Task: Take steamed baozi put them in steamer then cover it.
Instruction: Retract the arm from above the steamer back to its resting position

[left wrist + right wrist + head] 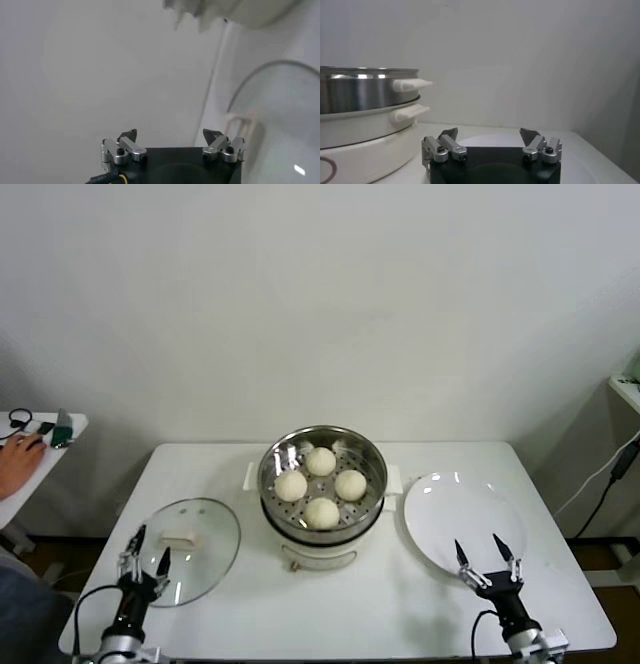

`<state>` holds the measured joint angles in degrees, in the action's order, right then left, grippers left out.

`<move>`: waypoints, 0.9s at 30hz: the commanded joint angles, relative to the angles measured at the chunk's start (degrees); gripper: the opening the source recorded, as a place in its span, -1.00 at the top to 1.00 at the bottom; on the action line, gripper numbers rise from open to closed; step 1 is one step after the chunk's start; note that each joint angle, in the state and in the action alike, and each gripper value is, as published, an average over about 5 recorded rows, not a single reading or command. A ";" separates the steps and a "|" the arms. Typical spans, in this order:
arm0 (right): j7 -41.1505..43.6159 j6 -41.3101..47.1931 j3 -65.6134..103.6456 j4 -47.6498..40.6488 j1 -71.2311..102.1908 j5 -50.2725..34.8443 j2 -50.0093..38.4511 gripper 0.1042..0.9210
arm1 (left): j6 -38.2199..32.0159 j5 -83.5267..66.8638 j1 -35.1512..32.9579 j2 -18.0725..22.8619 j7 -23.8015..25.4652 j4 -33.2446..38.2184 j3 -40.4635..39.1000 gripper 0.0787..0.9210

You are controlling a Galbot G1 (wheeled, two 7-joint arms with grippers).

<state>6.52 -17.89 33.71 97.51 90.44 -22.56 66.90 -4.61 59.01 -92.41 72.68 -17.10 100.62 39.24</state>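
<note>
Your left gripper [148, 546] hangs open and empty over the clear round glass cover [187, 549], your right gripper [481, 550] spread empty beside the flat white plate [440, 519], four cream-white baozi [321, 486] in the shiny steel steamer [272, 469]; the left wrist shows the cover's rim, the right wrist the steamer's wall.

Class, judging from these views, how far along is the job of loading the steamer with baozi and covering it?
Done: all four baozi sit in the steamer, and the plate is bare. In hand: nothing; the left gripper and right gripper hang open. Left: the cover lies on the table beside the steamer.
</note>
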 commanded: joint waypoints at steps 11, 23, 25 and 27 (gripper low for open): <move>-0.68 -2.12 1.51 0.94 2.41 1.04 5.81 -0.76 | 1.43 18.12 14.08 -0.42 -3.91 -18.18 -1.95 -0.77; -0.68 -3.19 2.08 0.75 3.20 1.07 6.66 -0.76 | 0.89 19.07 18.64 -0.49 -4.37 -24.39 -2.45 -0.66; -0.67 -3.25 2.06 0.74 3.17 1.12 6.87 -0.76 | 0.83 19.44 18.84 -0.30 -4.69 -25.28 -2.38 -0.55; -0.68 -3.31 2.00 0.72 3.11 1.21 7.03 -0.76 | 0.77 19.74 18.96 -0.12 -5.03 -26.06 -2.24 -0.41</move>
<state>5.81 -20.90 35.65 98.24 93.36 -21.53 73.23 -3.66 76.67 -76.69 72.29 -21.17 80.26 36.94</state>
